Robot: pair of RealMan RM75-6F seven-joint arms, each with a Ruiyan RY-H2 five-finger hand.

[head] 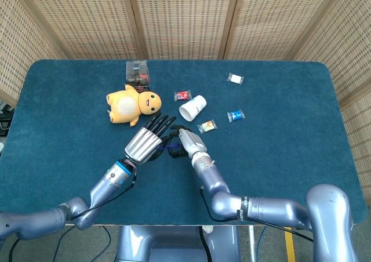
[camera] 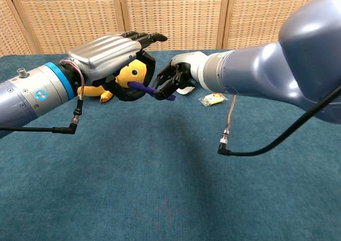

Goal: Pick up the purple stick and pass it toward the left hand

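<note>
While right hand (camera: 173, 80) fingers grip purple stick (camera: 149, 90) | left hand (camera: 114, 57) fingers curl around its other end | bare table (head: 278, 152) rightward.

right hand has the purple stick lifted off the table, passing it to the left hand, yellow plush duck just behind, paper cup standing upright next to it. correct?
One thing is off: the paper cup is not upright, it lies on its side, as the head view shows. The rest holds: the right hand holds the purple stick above the table, its other end at the left hand, with the yellow plush duck just behind.
</note>
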